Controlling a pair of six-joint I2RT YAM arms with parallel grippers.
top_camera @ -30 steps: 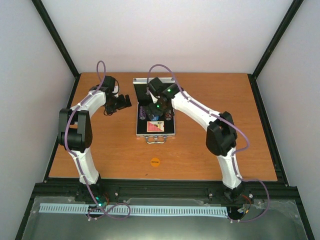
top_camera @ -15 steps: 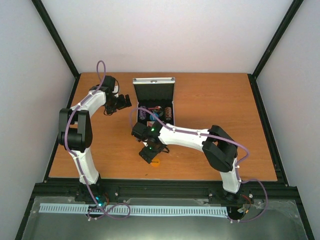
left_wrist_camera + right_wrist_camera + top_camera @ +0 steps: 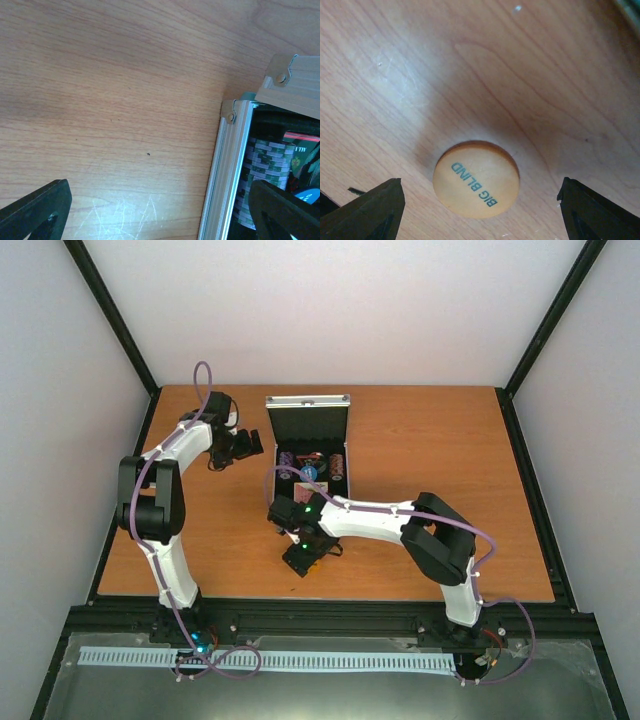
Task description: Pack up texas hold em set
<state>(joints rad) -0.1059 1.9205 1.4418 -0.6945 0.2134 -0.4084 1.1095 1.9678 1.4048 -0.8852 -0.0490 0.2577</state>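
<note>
The silver case (image 3: 308, 406) stands open at the table's back, lid upright. Chip stacks (image 3: 337, 463), a red deck and a blue disc (image 3: 309, 473) lie inside. In the left wrist view I see its aluminium corner (image 3: 231, 150), green-white chips (image 3: 265, 160), a dark pack with a red stripe (image 3: 301, 142) and the blue disc (image 3: 309, 196). My left gripper (image 3: 247, 445) is open and empty beside the case's left wall. My right gripper (image 3: 305, 555) is open, low over the orange "BIG BLIND" disc (image 3: 476, 179), which lies flat on the wood between its fingers (image 3: 367, 207). From above the gripper hides that disc.
The wooden table (image 3: 450, 490) ends in a black rail at its near edge, just in front of my right gripper. White walls with black posts close in the sides and back.
My right arm has swung from over the open case down to the near middle of the table, onto the orange disc. The left arm has not moved.
</note>
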